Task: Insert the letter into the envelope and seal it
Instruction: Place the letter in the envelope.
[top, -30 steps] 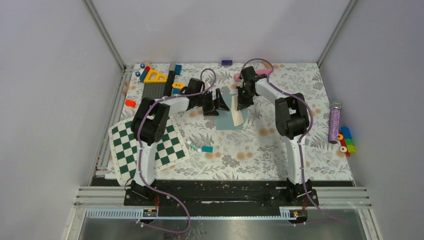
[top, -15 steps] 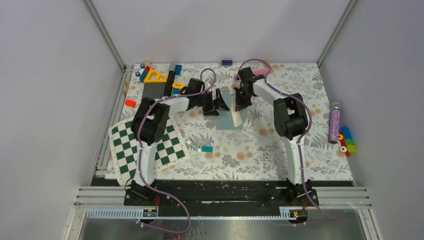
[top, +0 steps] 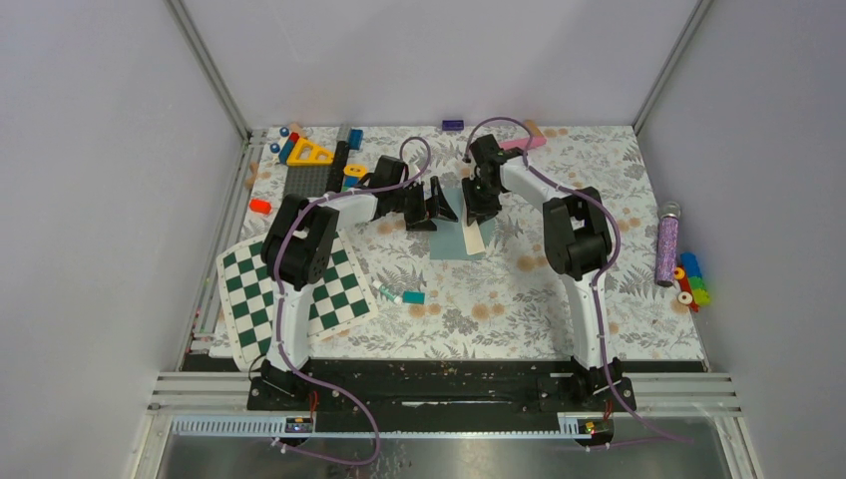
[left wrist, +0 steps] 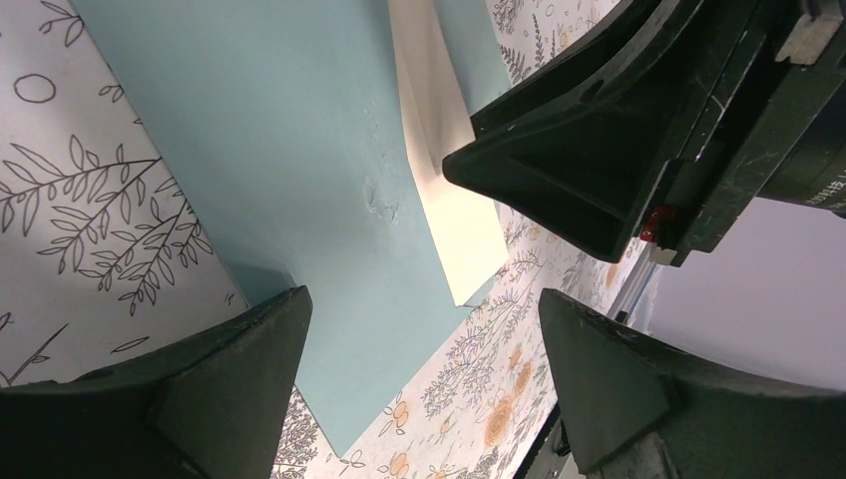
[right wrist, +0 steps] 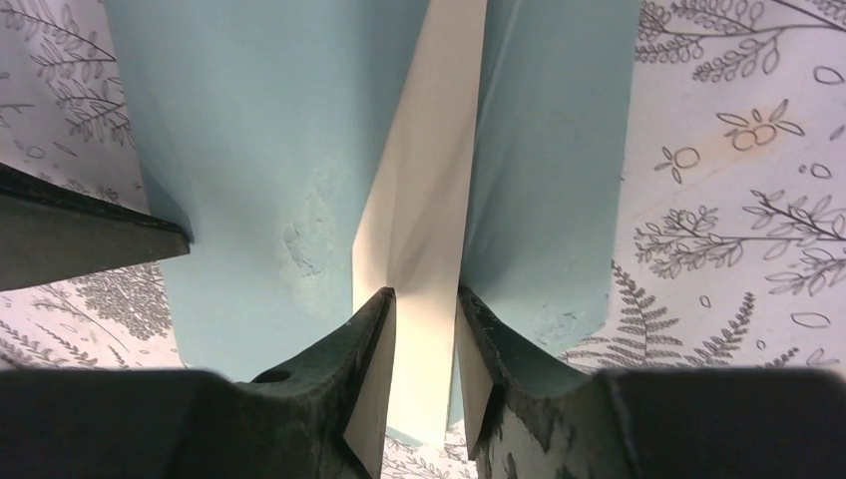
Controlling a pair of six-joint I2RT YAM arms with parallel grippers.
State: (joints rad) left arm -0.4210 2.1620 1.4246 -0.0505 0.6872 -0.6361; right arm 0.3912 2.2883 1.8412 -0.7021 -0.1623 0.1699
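Note:
The teal envelope (top: 455, 238) lies flat on the floral table mid-back. The cream letter (top: 476, 236) rests as a narrow folded strip along its right part, one end poking past the envelope's near edge (left wrist: 469, 249). My right gripper (top: 480, 206) points down at the letter's nearer half. Its jaws (right wrist: 425, 294) stand slightly apart, and the letter (right wrist: 424, 180) shows in the gap between them. My left gripper (top: 441, 205) hovers over the envelope's (left wrist: 279, 150) left part, wide open (left wrist: 421, 299) and empty.
A green-white checkerboard (top: 289, 289) lies front left, with a tiny teal block (top: 413, 297) to its right. Toys (top: 309, 152) crowd the back left corner. A purple tube (top: 665, 244) and coloured blocks (top: 690, 282) sit at the right edge.
My right gripper's jaws have parted from shut, and its wrist has shifted slightly left and back. The left arm, envelope and letter have stayed put.

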